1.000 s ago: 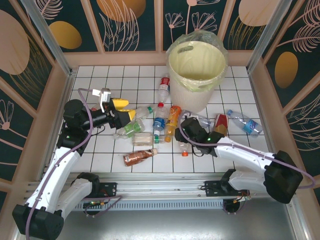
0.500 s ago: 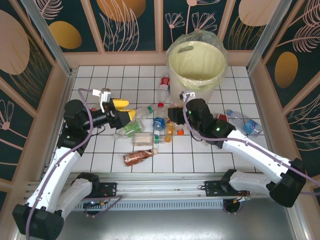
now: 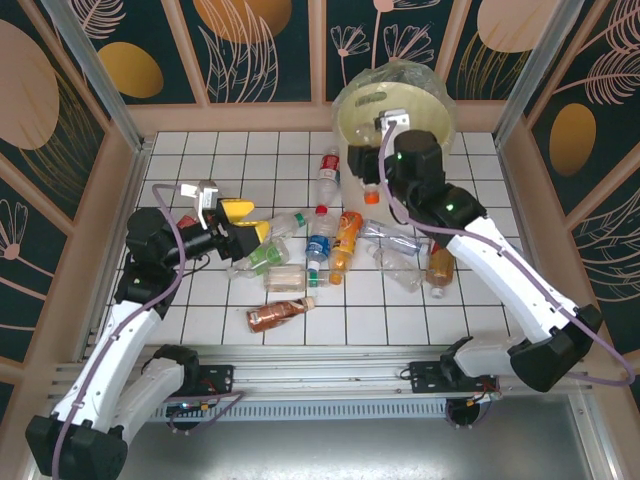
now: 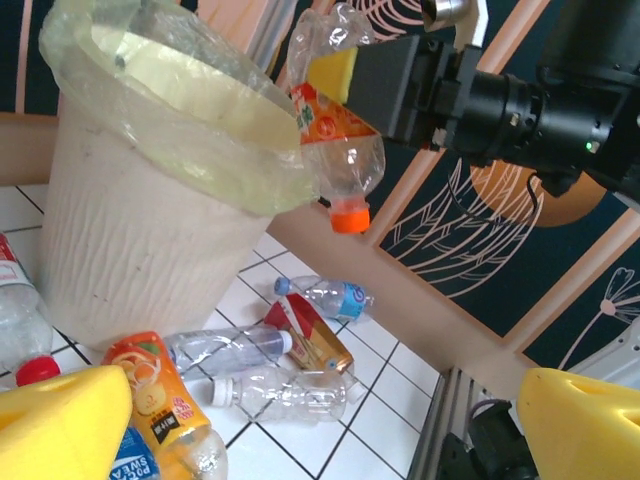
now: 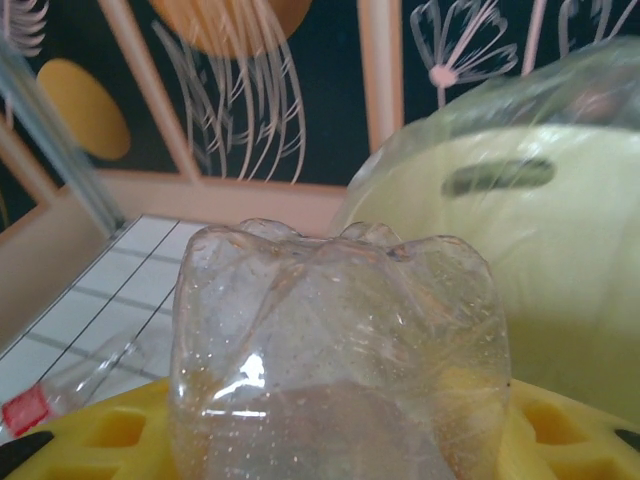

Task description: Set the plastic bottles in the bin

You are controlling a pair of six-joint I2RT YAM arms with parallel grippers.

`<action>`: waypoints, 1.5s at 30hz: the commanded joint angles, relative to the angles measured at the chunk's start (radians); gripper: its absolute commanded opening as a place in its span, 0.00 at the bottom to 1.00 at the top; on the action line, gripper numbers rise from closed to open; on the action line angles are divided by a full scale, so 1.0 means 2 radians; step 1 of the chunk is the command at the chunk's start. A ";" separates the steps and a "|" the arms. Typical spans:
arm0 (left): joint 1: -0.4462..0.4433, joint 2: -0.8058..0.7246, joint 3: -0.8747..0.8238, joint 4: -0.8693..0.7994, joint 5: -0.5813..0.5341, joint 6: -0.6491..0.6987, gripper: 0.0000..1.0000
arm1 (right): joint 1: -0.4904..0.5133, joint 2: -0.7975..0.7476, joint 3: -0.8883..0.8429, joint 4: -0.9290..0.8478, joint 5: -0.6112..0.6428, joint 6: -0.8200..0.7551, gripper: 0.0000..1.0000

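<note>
The right gripper (image 4: pixel 328 75) is pinching a bottle (image 4: pixel 340 135) beside the bin (image 4: pixel 120 230) at the tabletop's far edge, needing to drop it inside.

In your left wrist view, the blue-labelled bottle (image 4: pixel 140 460) at the bottom edge carries white letters reading "POCA" above "SWEA"; the rest of each word is out of sight. The print on the orange-labelled bottle (image 4: pixel 150 385) beside it and on the upturned orange-capped bottle (image 4: pixel 335 140) is too small to read.

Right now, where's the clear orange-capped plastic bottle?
Top view, right of centre: bottle held cap-down in right claw at near rim of pale cream plastic bin.
</note>
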 commanded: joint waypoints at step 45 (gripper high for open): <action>-0.002 0.028 -0.011 0.049 0.013 -0.029 0.99 | -0.185 0.298 0.285 -0.185 -0.089 -0.032 0.56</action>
